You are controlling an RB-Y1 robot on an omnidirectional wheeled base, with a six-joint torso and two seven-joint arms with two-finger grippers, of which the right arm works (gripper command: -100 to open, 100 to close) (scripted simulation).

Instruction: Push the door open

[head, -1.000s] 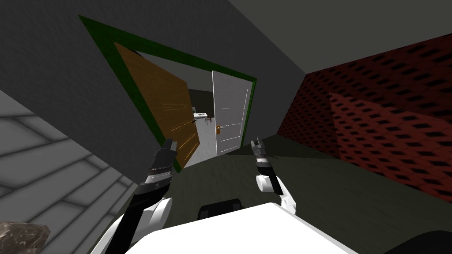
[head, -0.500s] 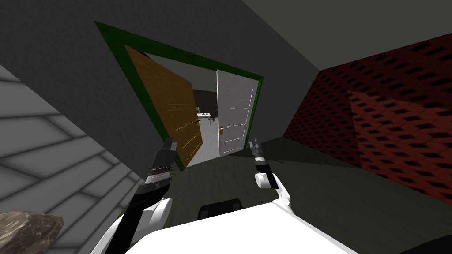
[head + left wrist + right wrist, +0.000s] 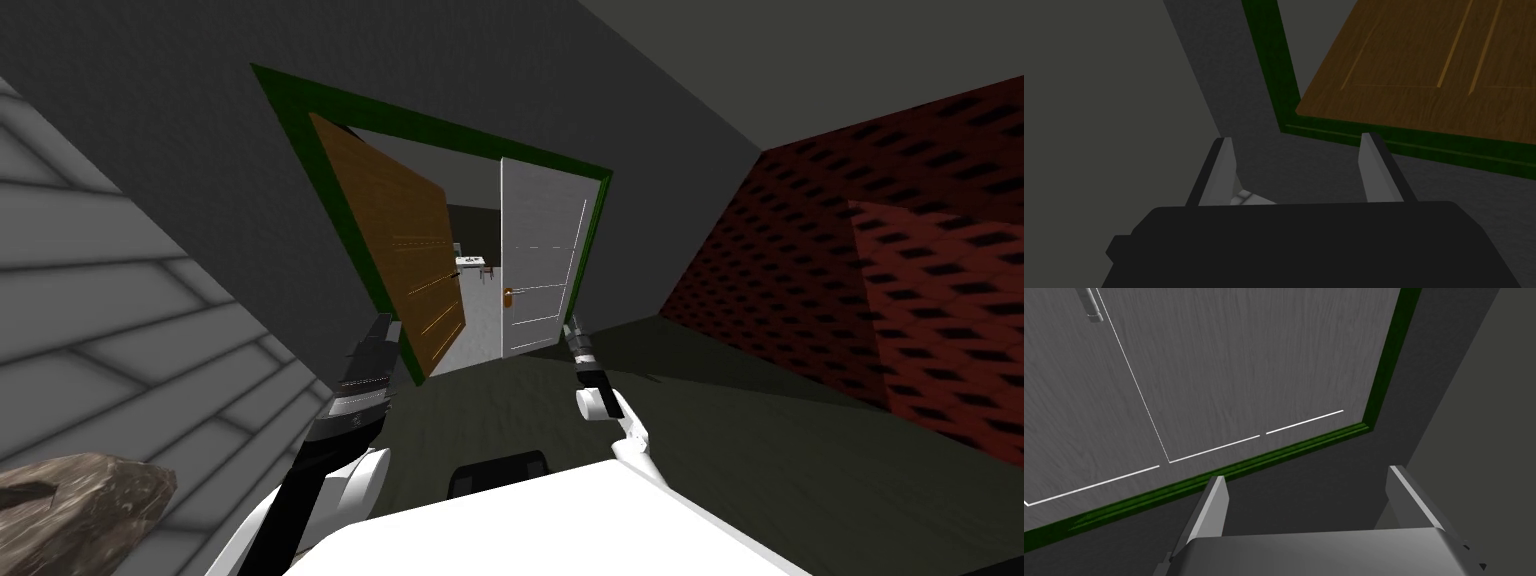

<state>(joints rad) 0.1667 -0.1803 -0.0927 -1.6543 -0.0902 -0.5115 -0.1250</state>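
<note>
Gripping nothing with the fingers (image 3: 1224, 170) of the left gripper (image 3: 1296, 140), spread wide, pointing at a corner of the dark green door frame (image 3: 1274, 75) and the brown wooden door leaf (image 3: 1424, 65), swung ajar. Equally wide and empty on the right gripper (image 3: 1307, 475), close before the white panelled door leaf (image 3: 1249, 363) with its small handle (image 3: 1091, 308), in the frame's right half.

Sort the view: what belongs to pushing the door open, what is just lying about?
Job: brown door leaf, white door leaf, green frame, left tool, right tool, both open.
Lying about: small table beyond the doorway, red brick wall, mottled lump.
</note>
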